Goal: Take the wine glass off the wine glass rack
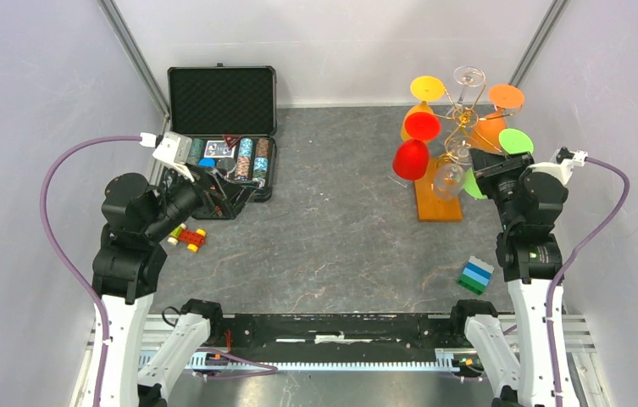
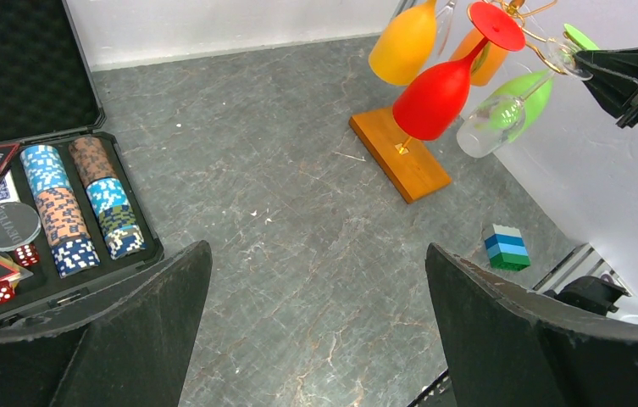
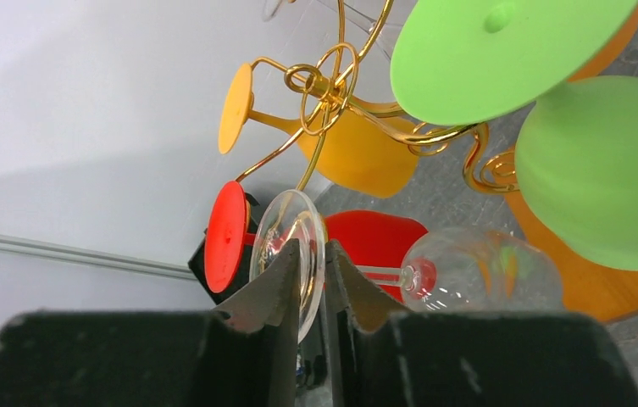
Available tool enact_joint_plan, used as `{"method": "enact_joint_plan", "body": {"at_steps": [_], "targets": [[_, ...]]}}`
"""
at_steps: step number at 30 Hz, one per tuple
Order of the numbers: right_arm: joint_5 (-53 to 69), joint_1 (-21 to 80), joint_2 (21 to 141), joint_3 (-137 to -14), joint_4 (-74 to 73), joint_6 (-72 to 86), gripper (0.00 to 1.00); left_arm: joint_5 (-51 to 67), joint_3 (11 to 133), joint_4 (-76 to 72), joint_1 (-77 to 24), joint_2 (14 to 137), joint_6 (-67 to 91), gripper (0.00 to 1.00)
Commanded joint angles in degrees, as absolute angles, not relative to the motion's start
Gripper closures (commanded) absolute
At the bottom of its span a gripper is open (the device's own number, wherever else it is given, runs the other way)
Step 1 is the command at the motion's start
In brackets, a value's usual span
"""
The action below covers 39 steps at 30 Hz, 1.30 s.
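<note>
The right gripper pinched the foot of the clear wine glass, which hung on the gold rack. The left gripper stood wide open, holding nothing.

The left arm and right arm are built of black rounded joint housings, carried on white lower links. A purple cable is run to a white wrist module on each. A small green light is shown on the right arm. The left gripper and right gripper are fitted with matte black, wedge-shaped fingers.
</note>
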State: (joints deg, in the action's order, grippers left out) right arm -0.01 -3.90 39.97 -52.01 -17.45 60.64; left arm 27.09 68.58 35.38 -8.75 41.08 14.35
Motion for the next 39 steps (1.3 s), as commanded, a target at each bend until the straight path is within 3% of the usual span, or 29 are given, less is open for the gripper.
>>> {"method": "enact_joint_plan", "body": {"at_steps": [1, 10, 39], "targets": [[-0.9, -4.3, 39.2, -52.1, -15.6, 61.6, 0.84, 26.9, 68.5, 33.0, -9.0, 40.7, 16.0, 0.00], [-1.5, -4.4, 39.1, -53.8, -16.9, 60.6, 1.00, 27.5, 68.7, 33.0, -9.1, 40.7, 16.0, 0.00], [9.4, -4.3, 40.2, -52.4, -6.0, 67.4, 1.00, 27.1, 68.9, 32.8, -9.1, 41.1, 16.3, 0.00]]}}
